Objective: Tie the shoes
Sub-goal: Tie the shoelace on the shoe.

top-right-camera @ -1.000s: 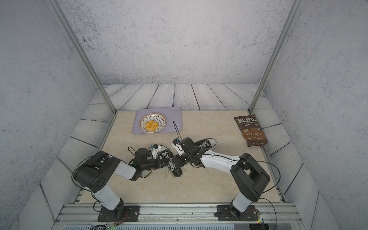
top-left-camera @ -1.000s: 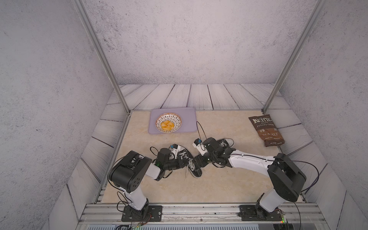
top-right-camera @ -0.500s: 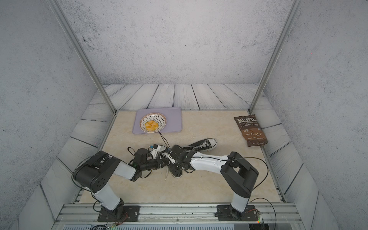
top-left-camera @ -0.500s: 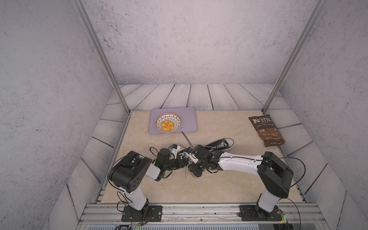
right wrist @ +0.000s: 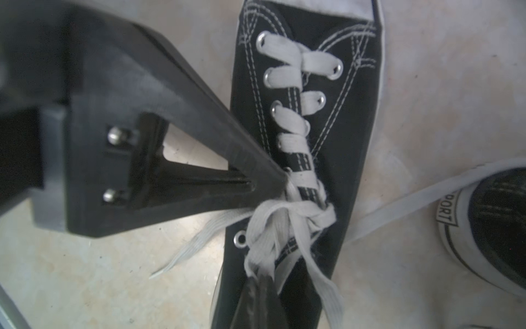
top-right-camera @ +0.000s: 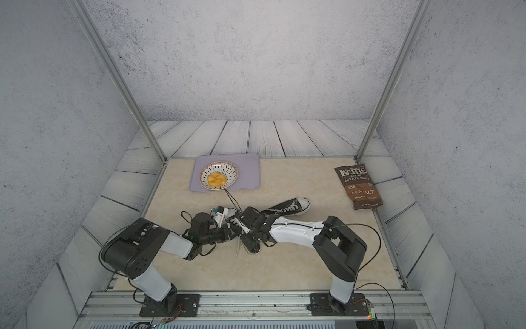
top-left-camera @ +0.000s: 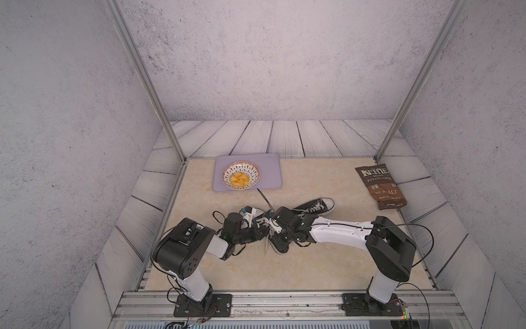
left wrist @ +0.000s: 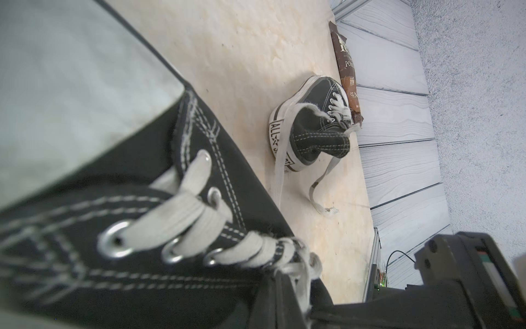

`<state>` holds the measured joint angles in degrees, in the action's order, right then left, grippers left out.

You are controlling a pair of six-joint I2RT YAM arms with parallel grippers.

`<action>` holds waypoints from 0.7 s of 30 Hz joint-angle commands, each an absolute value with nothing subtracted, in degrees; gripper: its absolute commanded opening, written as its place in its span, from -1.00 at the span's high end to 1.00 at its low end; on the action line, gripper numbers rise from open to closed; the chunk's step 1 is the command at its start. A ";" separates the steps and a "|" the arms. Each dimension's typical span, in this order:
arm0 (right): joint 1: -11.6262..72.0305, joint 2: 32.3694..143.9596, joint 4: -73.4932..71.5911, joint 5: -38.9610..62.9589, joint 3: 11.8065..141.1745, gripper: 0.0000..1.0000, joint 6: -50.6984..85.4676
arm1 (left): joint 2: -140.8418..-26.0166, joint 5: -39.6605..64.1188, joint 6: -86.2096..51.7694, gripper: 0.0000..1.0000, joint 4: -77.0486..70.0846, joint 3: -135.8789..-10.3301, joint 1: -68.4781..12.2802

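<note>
Laces [right wrist: 287, 216] on the near shoe [right wrist: 341, 136], centre of the table [top-left-camera: 284, 270], are loosely knotted, no bow yet. Right gripper [right wrist: 280, 181] nips the crossing shut; left gripper [right wrist: 257, 293] clamps a strand. Second shoe [top-left-camera: 313, 206]: untied.

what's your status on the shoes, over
Left gripper shut on laces of near shoe. Right gripper shut at the crossing, grip unclear. No bow yet. Far shoe untied, lace trailing alongside.
</note>
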<state>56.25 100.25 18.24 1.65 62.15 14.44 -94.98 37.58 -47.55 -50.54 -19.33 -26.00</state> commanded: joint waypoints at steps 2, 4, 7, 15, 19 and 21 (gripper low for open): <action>56.51 96.81 19.49 -2.52 62.68 1.00 14.32 | -91.92 34.55 -44.97 1.00 -44.96 -18.26 -24.97; 56.51 95.96 19.51 -4.02 62.40 1.00 14.39 | -90.39 33.74 -44.03 1.00 -42.04 -18.28 -24.70; 56.43 94.89 19.21 -5.89 61.76 1.00 14.48 | -87.97 32.77 -42.51 1.00 -38.59 -18.26 -24.37; 56.03 95.20 19.16 -9.54 61.46 1.00 15.53 | -82.57 28.86 -40.52 1.00 -30.73 -17.96 -23.64; 55.72 95.70 18.72 -10.21 61.04 1.00 16.55 | -81.52 27.54 -40.69 1.00 -29.26 -17.62 -23.38; 55.66 95.97 18.55 -10.67 60.95 1.00 17.02 | -81.23 26.95 -40.88 1.00 -28.45 -17.46 -23.21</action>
<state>55.90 96.92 18.26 -8.51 61.67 15.57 -82.26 28.93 -41.89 -31.27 -18.26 -23.88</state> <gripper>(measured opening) 0.038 0.070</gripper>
